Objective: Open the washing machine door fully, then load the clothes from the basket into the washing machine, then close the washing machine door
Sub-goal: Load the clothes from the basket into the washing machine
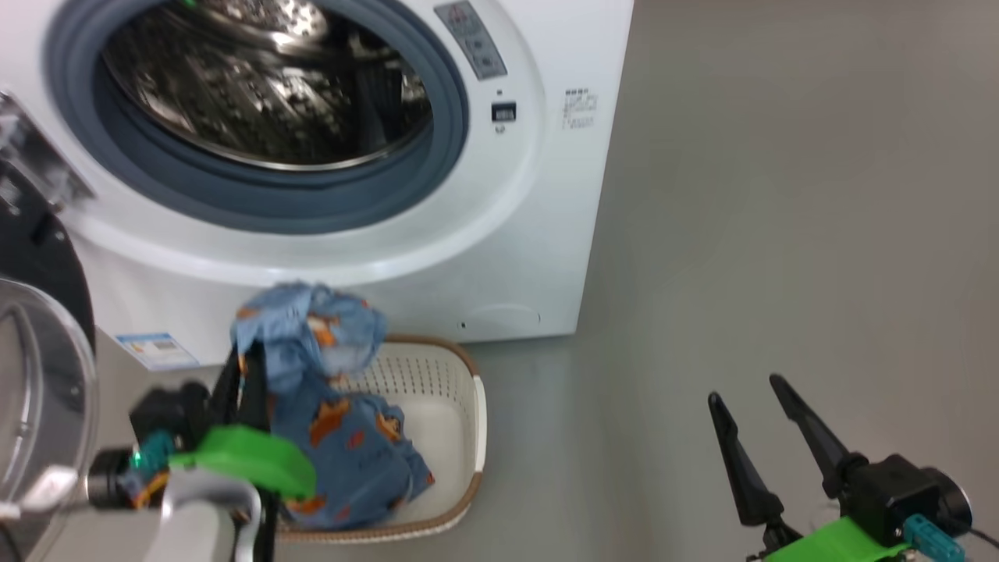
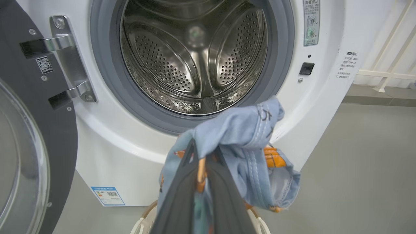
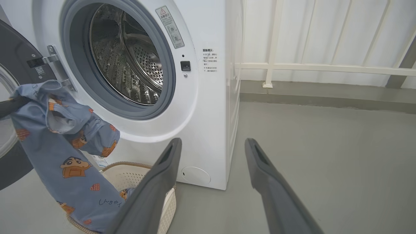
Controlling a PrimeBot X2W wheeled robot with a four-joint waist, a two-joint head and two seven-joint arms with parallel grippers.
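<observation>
The washing machine [image 1: 546, 195] stands with its steel drum [image 2: 195, 55] exposed. The washing machine door [image 1: 39, 265] is swung open to the left, also seen as the door [image 2: 39, 130]. My left gripper [image 1: 243, 367] is shut on the clothes [image 1: 328, 390], light blue fabric with orange cartoon prints. It holds them up just below the drum opening, and the lower part of the clothes [image 3: 65, 146] trails into the basket [image 1: 460, 437]. In the left wrist view the left gripper [image 2: 203, 156] pinches the bunched clothes [image 2: 240, 136]. My right gripper [image 1: 745, 393] hangs open and holds nothing, over the floor to the right of the machine.
The grey floor [image 1: 780, 234] stretches to the right of the machine. A white railing [image 3: 292, 66] runs along the wall behind. The open door's glass bowl [image 1: 39, 390] juts out at the left beside my left arm. A round flap [image 3: 196, 175] sits low on the machine's front.
</observation>
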